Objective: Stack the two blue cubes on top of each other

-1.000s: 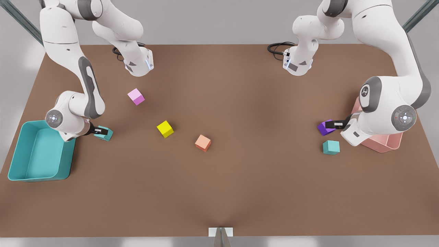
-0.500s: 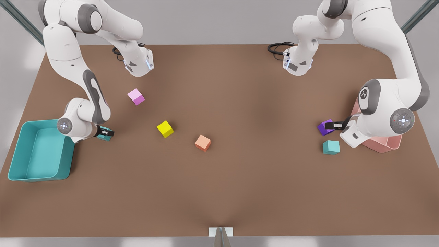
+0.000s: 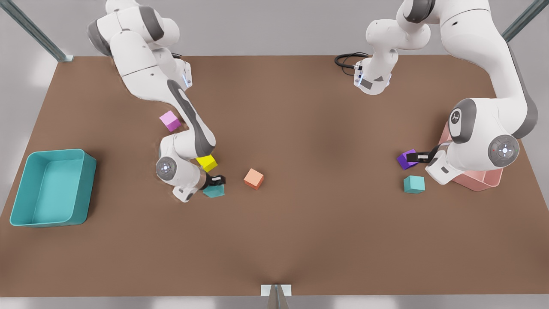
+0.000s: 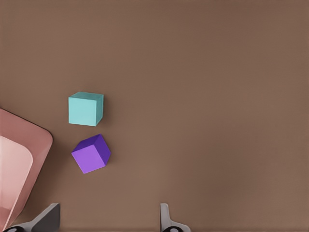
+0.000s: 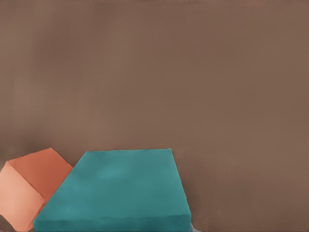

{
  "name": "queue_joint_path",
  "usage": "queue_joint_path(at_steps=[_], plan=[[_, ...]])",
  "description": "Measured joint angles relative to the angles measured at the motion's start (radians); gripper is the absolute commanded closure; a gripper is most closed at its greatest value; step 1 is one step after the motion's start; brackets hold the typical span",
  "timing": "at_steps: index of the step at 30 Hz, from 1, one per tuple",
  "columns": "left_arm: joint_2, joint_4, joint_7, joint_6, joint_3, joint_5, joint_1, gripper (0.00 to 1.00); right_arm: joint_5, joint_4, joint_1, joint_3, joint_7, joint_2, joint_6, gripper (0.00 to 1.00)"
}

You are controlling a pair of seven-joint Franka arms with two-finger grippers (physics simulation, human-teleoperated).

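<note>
One teal cube (image 3: 214, 190) is off the table, gripped from above by my right gripper (image 3: 216, 180), which is shut on it just in front of the yellow cube. In the right wrist view this cube (image 5: 116, 188) is large and close, with the orange cube (image 5: 29, 188) beside it. The other teal cube (image 3: 414, 184) (image 4: 86, 109) rests on the table at the front view's right, next to the purple cube (image 3: 402, 161) (image 4: 91, 153). My left gripper (image 3: 415, 157) (image 4: 107, 222) hovers high over that area, open and holding nothing.
A yellow cube (image 3: 208, 162), an orange cube (image 3: 253, 178) and a pink cube (image 3: 170, 121) lie around the right arm. A large teal bin (image 3: 25, 219) stands at the front view's left, and a pink bin (image 3: 480, 182) (image 4: 19, 159) stands under the left arm.
My right gripper has carried its teal cube from beside the teal bin toward the front view's right, to near the yellow and orange cubes. The left arm has barely moved.
</note>
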Motion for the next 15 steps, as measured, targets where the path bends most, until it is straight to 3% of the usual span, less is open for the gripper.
queue_joint_path(at_steps=[6,10,15], plan=[[0.001,-0.001,0.000,0.001,0.000,0.000,0.003,0.00,-0.050,0.352,0.238,-0.009,0.206,0.195,0.052,0.44],[0.006,-0.001,0.001,0.001,0.000,-0.001,0.006,0.00,-0.067,0.525,0.408,-0.124,0.351,0.328,0.073,0.44],[0.012,0.000,0.001,0.002,0.001,-0.001,0.007,0.00,-0.075,0.647,0.417,-0.180,0.495,0.470,0.130,0.44]])
